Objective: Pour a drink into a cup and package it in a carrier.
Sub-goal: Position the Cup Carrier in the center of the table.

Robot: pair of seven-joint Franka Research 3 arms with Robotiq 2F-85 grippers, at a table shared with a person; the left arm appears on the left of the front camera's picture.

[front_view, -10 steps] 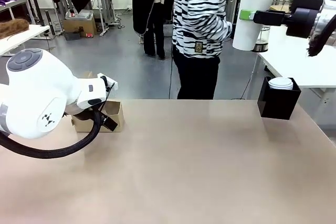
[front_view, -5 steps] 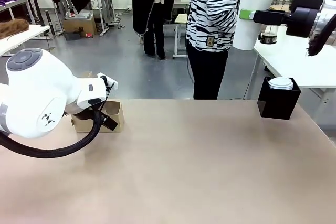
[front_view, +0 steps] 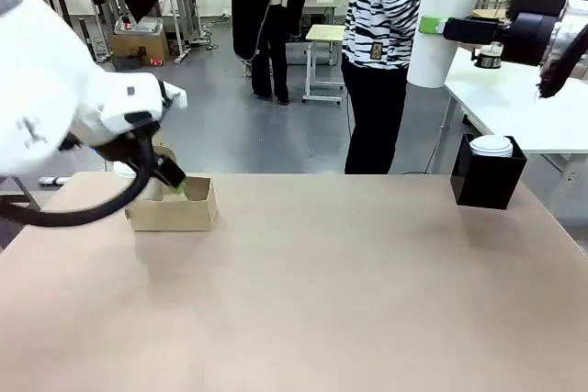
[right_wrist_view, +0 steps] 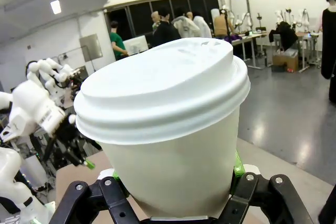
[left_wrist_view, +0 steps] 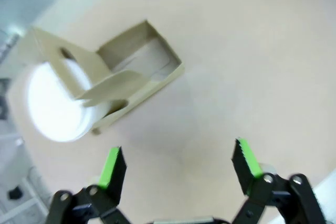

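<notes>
Two robot arms work at a tan table (front_view: 322, 300). At about one o'clock in the front view, the right gripper (right_wrist_view: 176, 174) is clamped on the cup (front_view: 447, 34), a tall white paper cup with a domed lid, held upright high above the table's far right corner. Its green pads press the cup's sides partway down the body, below the lid.

At nine o'clock sits the carrier (front_view: 175, 213), a low brown cardboard box. The left gripper (left_wrist_view: 177, 161) hangs just above it, jaws spread wide and holding nothing. From the left wrist, we see a second lidded cup (left_wrist_view: 55, 111) seated in the pocket at nine o'clock and a vacant pocket at twelve o'clock, the handle tab between them. A black box (front_view: 487, 181) with a stack of lids (front_view: 492, 145) stands at three o'clock.

We cannot see whether the raised cup is full. We judge it thin-walled and easily crushed, smooth, and top-heavy if filled, with a lid that could pop under a hard squeeze. A mid-body hold under the rim suits it. The carrier looks light and may slide as the cup goes in.
</notes>
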